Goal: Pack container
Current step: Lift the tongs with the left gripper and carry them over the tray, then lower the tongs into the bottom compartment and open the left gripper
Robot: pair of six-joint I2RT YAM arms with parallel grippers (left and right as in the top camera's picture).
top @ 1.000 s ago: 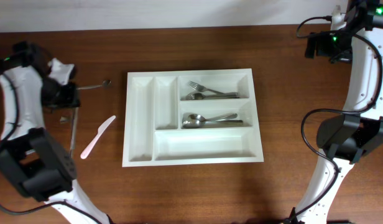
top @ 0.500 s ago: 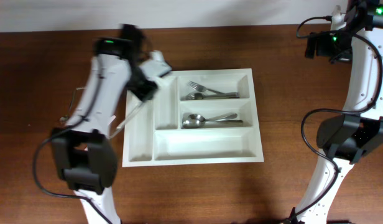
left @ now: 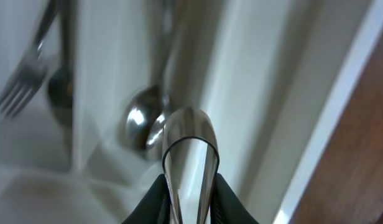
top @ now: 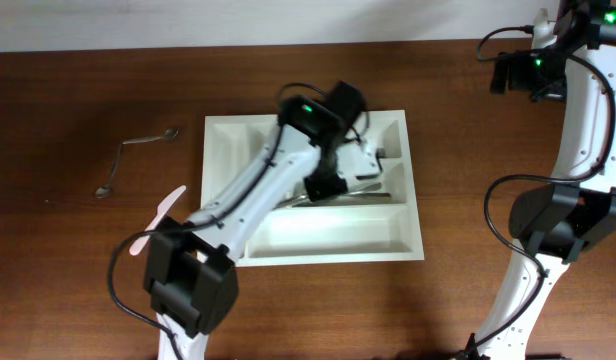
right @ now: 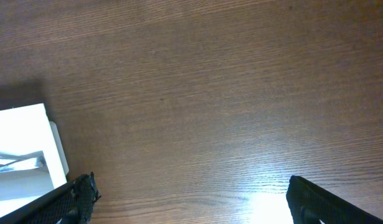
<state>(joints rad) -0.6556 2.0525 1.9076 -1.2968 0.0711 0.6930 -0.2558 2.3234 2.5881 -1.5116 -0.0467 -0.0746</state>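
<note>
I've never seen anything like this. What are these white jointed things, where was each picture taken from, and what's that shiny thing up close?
The white jointed things are two robot arms at a wooden table. One picture looks straight down from above. The other two come from small cameras on each arm's wrist. The left end effector, a two-finger pincher, is shut on a shiny metal piece of cutlery above the white cutlery tray, which holds a fork and spoons. The right end effector stands open over bare wood, holding nothing. Left of the tray lie a pale pink plastic knife and two metal spoons.
</note>
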